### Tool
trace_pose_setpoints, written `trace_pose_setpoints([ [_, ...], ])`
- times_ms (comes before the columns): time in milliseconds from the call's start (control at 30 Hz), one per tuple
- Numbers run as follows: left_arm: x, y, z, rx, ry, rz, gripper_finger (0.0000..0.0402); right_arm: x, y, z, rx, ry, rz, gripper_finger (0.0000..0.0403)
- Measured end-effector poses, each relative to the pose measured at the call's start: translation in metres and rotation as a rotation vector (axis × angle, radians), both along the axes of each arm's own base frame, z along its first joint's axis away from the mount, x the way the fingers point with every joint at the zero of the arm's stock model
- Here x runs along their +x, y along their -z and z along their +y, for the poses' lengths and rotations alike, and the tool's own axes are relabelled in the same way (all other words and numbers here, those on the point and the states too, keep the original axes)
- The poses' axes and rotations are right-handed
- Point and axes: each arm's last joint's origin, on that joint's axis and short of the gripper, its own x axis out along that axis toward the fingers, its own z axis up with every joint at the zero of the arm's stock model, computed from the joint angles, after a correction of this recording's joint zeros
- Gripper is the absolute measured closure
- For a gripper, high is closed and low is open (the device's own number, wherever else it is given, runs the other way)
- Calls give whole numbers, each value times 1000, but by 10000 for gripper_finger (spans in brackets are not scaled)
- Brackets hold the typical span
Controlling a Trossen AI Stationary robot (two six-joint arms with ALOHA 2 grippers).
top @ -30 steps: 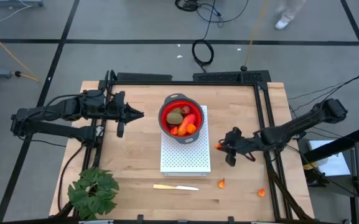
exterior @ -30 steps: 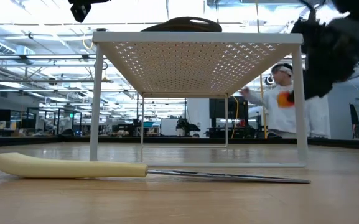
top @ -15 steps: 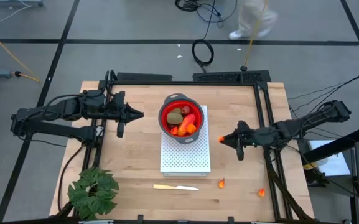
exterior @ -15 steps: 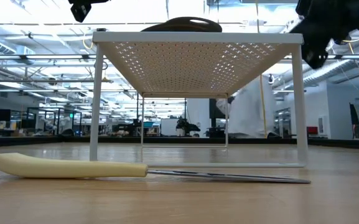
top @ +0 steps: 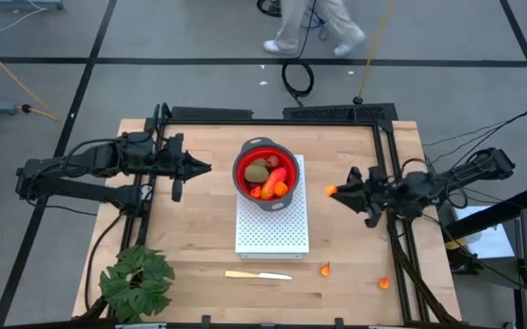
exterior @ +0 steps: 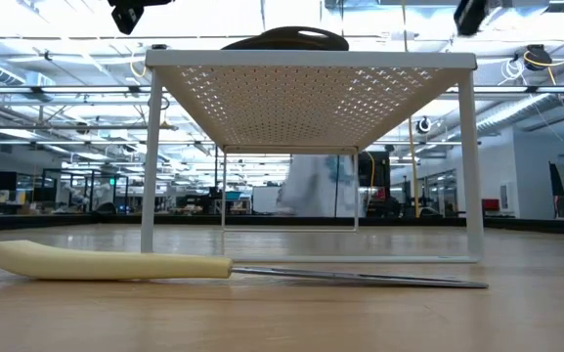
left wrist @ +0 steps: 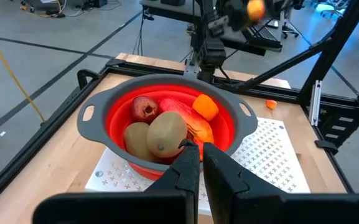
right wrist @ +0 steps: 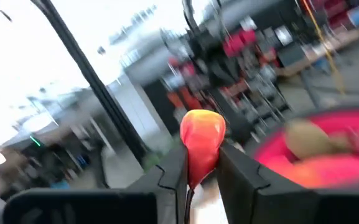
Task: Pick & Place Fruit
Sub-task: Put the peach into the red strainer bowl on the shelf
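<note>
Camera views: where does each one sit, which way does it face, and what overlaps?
High: overhead, straight down; both arms, red bowl.
Low: table height, level across; knife, white rack.
Left wrist: past shut left end effector toward the bowl.
Right wrist: right end effector gripping an orange fruit piece.
Shared: bowl in high and both wrist views.

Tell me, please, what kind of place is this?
Probably a robotics lab in a large industrial hall: two robot arms work at a framed wooden table, cables lie on the grey floor, and long ceiling lights show behind.
</note>
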Motion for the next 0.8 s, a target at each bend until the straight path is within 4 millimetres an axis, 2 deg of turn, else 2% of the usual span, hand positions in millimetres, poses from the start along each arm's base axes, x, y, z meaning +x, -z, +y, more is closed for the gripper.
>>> trace_pose_setpoints([
  [233, 0, 0, 0, 2, 0, 0, 382, -12, -30, -4, 118, 4, -325, 339],
  [433, 0, 0, 0, 2, 0, 0, 382, -24, -47, -9, 192, 6, -536, 342],
  [800, 1, 0, 0, 2, 0, 2, 382, -26, -49, -9, 179, 16, -569, 342],
])
